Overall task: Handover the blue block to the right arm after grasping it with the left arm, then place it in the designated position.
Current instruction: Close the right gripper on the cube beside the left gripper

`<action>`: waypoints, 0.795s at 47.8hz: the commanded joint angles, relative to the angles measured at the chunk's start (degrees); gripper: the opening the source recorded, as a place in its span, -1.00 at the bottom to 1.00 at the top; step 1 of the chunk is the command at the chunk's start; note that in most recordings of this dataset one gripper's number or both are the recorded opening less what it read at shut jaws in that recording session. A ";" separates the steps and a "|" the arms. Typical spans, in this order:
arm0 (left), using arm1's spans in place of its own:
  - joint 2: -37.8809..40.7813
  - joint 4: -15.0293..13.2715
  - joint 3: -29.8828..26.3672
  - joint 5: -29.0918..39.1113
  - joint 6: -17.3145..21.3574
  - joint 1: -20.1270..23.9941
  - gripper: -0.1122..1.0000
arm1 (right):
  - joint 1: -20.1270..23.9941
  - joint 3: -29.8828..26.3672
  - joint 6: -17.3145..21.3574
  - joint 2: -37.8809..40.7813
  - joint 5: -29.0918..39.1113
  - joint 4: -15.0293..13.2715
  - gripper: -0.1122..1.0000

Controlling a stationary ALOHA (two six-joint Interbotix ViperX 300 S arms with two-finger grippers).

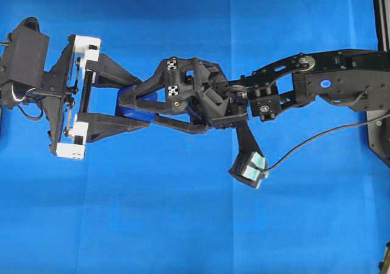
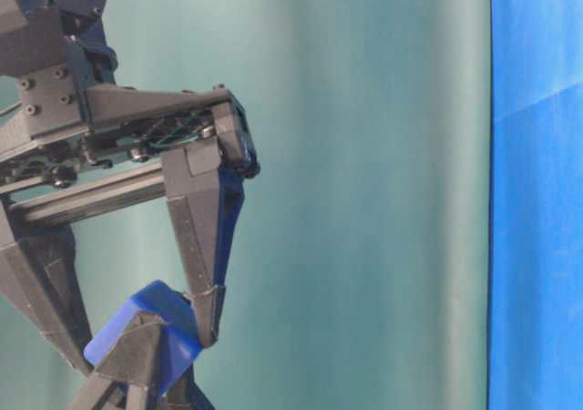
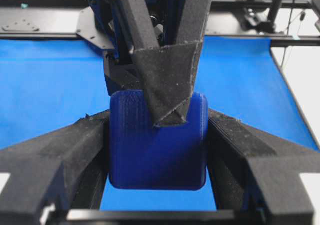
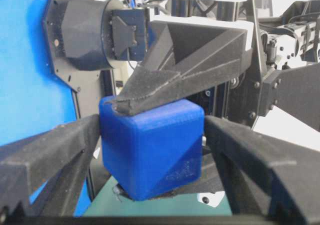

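The blue block (image 1: 126, 100) hangs above the blue cloth, left of the middle. My left gripper (image 1: 144, 101), the one with white finger bases, is shut on it. In the left wrist view both fingers press the sides of the block (image 3: 157, 150). My all-black right gripper (image 1: 135, 98) reaches in from the right and stands open, turned a quarter turn to the left one. One of its fingers (image 3: 167, 80) lies over the block's near face. In the right wrist view the block (image 4: 150, 145) sits between the spread right fingers, close to both. The table-level view shows the block (image 2: 146, 323) between dark fingers.
Blue cloth (image 1: 183, 225) covers the table under both arms. The right arm's wrist camera (image 1: 248, 167) hangs below its forearm, and a thin cable runs from it to the right. A black frame (image 1: 381, 18) stands at the right edge. A teal backdrop (image 2: 364, 200) fills the table-level view.
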 commanded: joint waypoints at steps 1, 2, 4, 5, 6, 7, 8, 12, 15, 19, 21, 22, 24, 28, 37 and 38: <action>-0.79 -0.09 -0.97 -0.62 -0.09 -0.26 0.07 | 0.00 -2.29 0.09 -0.35 0.26 0.00 0.94; -0.79 -0.09 -0.97 -0.62 -0.09 -0.26 0.07 | 0.00 -2.64 0.09 -0.18 0.53 0.09 0.93; -0.79 -0.09 -0.97 -0.62 0.00 -0.35 0.07 | 0.00 -3.16 0.26 0.26 1.67 0.09 0.88; -0.79 -0.09 -0.97 -0.62 0.00 -0.26 0.07 | 0.00 -3.34 0.35 0.35 2.29 0.09 0.82; -0.79 -0.09 -0.97 -0.62 0.00 -0.26 0.07 | 0.00 -3.43 0.44 0.44 2.81 0.18 0.75; -0.79 -0.09 -0.97 -0.62 0.00 -0.35 0.07 | 0.00 -3.60 0.53 0.53 3.43 0.26 0.67; -0.79 -0.09 -0.97 -0.62 0.00 -0.26 0.07 | 0.00 -3.60 0.62 0.53 3.78 0.35 0.57; -0.79 -0.09 -0.88 -0.44 0.00 -0.44 0.07 | 0.00 -3.60 1.58 0.53 5.45 0.79 0.13; -0.79 0.00 -0.88 -0.44 0.00 -0.44 0.07 | 0.00 -3.60 2.72 0.53 5.63 0.97 -0.02; -0.79 -0.09 -0.97 -0.35 0.00 -0.44 0.07 | 0.00 -3.60 4.22 0.53 5.63 1.05 -0.01; -0.79 -0.09 -0.97 -0.35 0.09 -0.35 0.07 | 0.00 -3.69 4.83 0.62 5.71 0.97 -0.01; -0.79 -0.09 -0.97 -0.35 0.09 -0.35 0.07 | 0.00 -3.60 5.10 0.53 5.71 0.97 -0.01; -0.79 -0.09 -0.97 -0.35 0.09 -0.35 0.07 | 0.00 -3.69 5.63 0.53 5.89 0.97 -0.01; -0.79 -0.09 -0.97 -0.35 0.09 -0.35 0.07 | 0.00 -3.69 6.33 0.53 6.06 0.97 -0.01; -0.70 -0.09 -0.97 -0.53 0.09 -0.35 0.08 | 0.09 -3.60 6.59 0.53 5.98 0.97 -0.01; -0.70 -0.09 -0.97 -0.53 0.00 -0.35 0.08 | 0.00 -3.69 6.59 0.53 6.06 1.05 -0.01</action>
